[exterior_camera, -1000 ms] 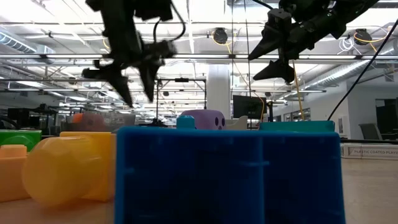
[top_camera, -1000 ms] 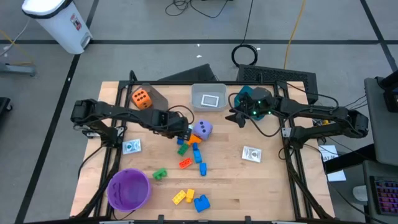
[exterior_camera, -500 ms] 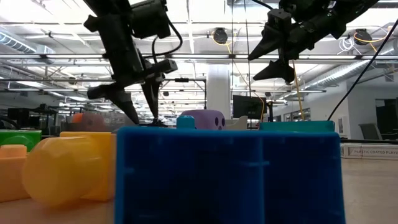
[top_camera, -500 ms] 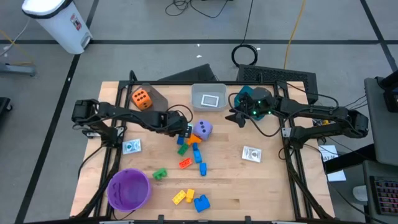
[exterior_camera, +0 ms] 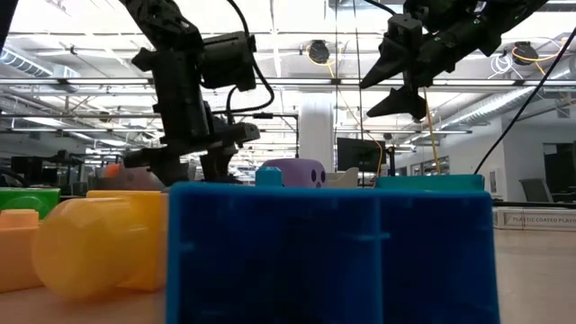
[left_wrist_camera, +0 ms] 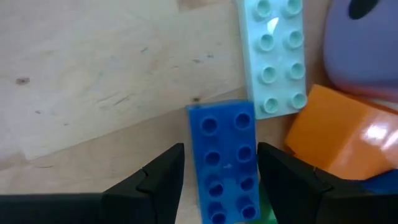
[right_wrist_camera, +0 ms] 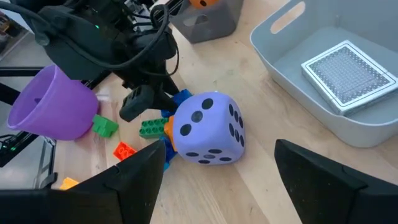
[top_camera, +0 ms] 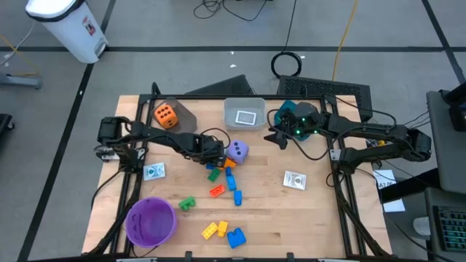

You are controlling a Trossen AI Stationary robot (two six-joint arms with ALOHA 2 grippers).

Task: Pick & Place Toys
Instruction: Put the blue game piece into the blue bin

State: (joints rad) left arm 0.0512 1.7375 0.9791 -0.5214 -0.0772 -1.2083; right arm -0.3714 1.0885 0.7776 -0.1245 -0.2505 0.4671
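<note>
Crowding blue brick (left_wrist_camera: 224, 158): pale blue brick and orange block.

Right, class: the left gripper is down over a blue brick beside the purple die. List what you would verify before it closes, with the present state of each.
1. Left gripper open: ok, a finger shows on each side.
2. Blue brick between the fingers: ok, centred in the left wrist view.
3. Neighbours out of the fingers' path: not ok; the pale blue brick touches the blue brick's end and the orange block sits close beside it.
4. Purple die clear: cannot tell; it is very near.
5. Fingers low enough to grip: ok.
6. Right gripper out of the way: ok, raised by the white bin.
</note>
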